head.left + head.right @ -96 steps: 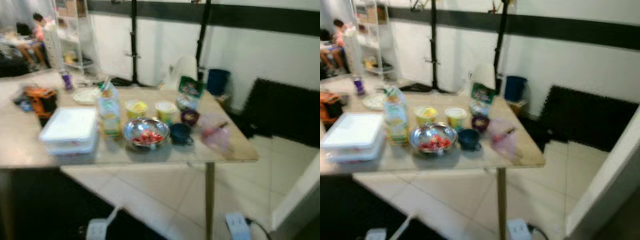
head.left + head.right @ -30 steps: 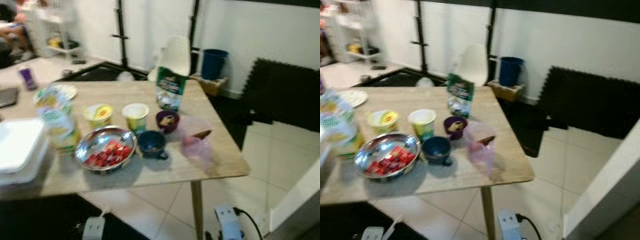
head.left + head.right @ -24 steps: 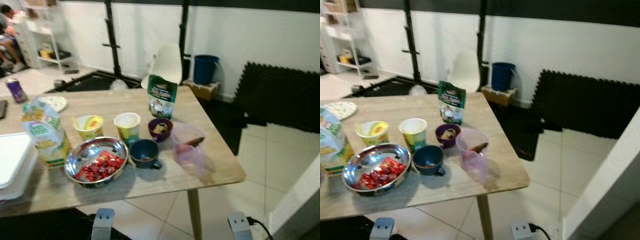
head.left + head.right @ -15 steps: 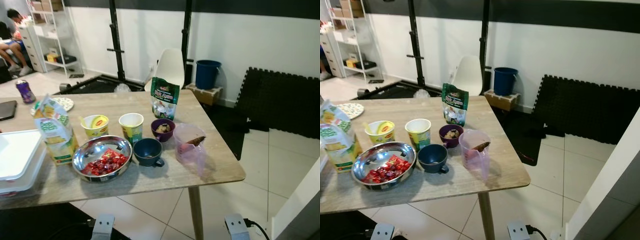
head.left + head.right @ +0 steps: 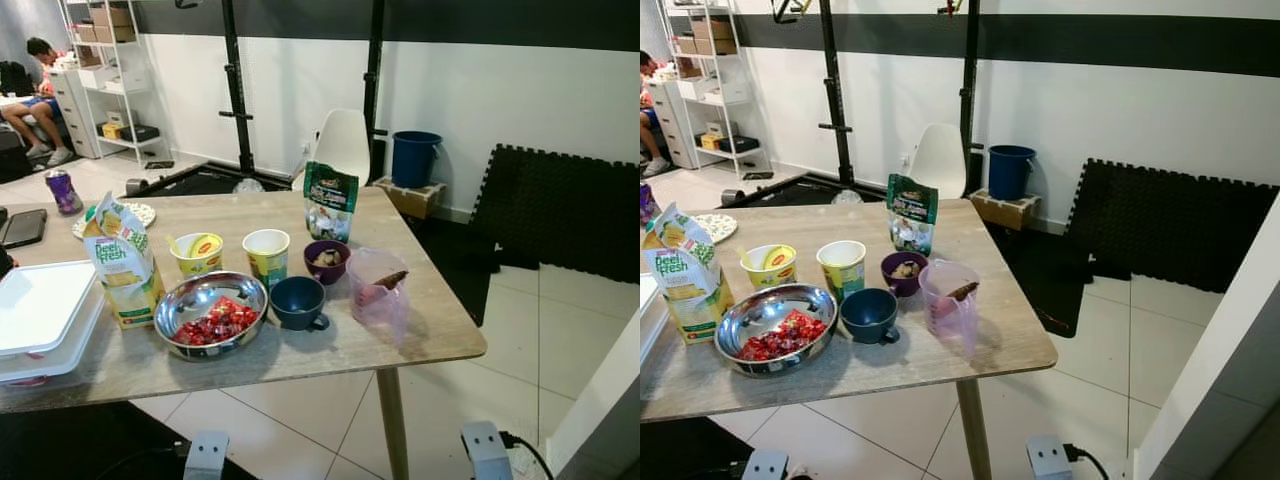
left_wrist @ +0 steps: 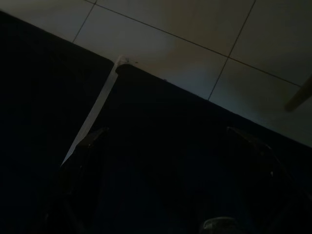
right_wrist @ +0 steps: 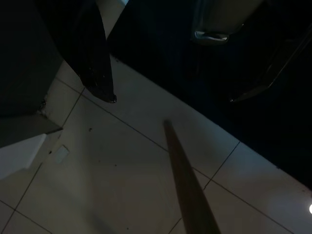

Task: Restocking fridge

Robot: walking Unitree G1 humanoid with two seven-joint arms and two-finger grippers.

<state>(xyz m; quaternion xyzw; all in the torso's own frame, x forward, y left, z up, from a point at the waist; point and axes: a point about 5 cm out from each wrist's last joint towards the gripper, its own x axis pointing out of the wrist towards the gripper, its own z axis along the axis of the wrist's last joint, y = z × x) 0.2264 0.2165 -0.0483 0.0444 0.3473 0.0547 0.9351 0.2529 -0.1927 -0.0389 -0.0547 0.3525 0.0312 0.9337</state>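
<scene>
Worktop (image 5: 400, 345), wooden, carrying our stock: juice carton (image 5: 122, 262) at left; steel bowl (image 5: 211, 313) of red pieces beside it; two yellow cups (image 5: 266, 255) behind; blue mug (image 5: 298, 301); purple bowl (image 5: 326, 260); pink jug (image 5: 378, 290) at right; green pouch (image 5: 330, 201) far. White lidded box (image 5: 40, 318) at far left. Our left claw (image 6: 165, 161) hangs over the dark mat and right claw (image 7: 180, 83) over the edge of mat and floor tiles, fingers spread, holding nothing.
</scene>
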